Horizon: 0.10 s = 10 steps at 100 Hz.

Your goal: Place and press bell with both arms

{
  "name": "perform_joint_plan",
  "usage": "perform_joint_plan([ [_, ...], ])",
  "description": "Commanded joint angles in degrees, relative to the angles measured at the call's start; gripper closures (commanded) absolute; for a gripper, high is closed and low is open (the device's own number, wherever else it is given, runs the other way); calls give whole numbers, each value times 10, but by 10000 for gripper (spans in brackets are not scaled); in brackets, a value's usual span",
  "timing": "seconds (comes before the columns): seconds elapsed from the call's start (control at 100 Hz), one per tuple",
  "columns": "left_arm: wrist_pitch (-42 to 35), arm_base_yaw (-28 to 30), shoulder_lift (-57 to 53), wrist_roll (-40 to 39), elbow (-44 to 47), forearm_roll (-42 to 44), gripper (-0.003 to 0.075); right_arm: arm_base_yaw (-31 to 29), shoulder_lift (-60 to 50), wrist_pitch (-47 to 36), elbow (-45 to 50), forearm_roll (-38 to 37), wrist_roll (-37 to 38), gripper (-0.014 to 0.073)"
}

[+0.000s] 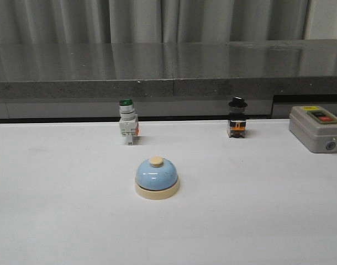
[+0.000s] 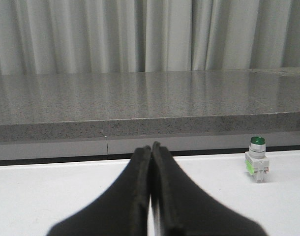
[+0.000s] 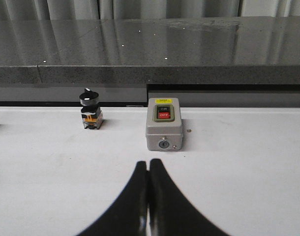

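Note:
The bell (image 1: 157, 178), a light-blue dome with a cream base ring and cream button, sits upright on the white table in the front view, near the middle. Neither arm shows in the front view. My left gripper (image 2: 151, 146) is shut and empty, well above the table; the bell is out of its wrist view. My right gripper (image 3: 149, 163) is shut and empty, also well above the table, with the bell out of its wrist view.
A green-capped white push-button switch (image 1: 127, 122) stands behind the bell to the left and shows in the left wrist view (image 2: 256, 158). A black knob switch (image 1: 237, 117) (image 3: 90, 108) stands back right. A grey box with red and black buttons (image 1: 317, 128) (image 3: 164, 123) lies far right. A grey stone ledge (image 1: 168, 72) runs behind.

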Motion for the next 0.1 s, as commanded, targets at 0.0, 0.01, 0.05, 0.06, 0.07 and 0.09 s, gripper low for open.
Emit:
perform_joint_plan([
  [0.0, -45, 2, -20, -2, 11, -1, 739, -3, -5, -44, -1, -5, 0, 662],
  [0.01, -45, 2, -20, -2, 11, -1, 739, -3, -5, -44, -1, -5, 0, 662],
  [0.05, -45, 2, -20, -2, 11, -1, 739, -3, -5, -44, -1, -5, 0, 662],
  [0.06, -45, 2, -20, -2, 11, -1, 739, -3, -5, -44, -1, -5, 0, 662],
  [0.07, -45, 2, -20, -2, 11, -1, 739, -3, -5, -44, -1, -5, 0, 662],
  [0.09, -45, 2, -20, -2, 11, -1, 739, -3, -5, -44, -1, -5, 0, 662],
])
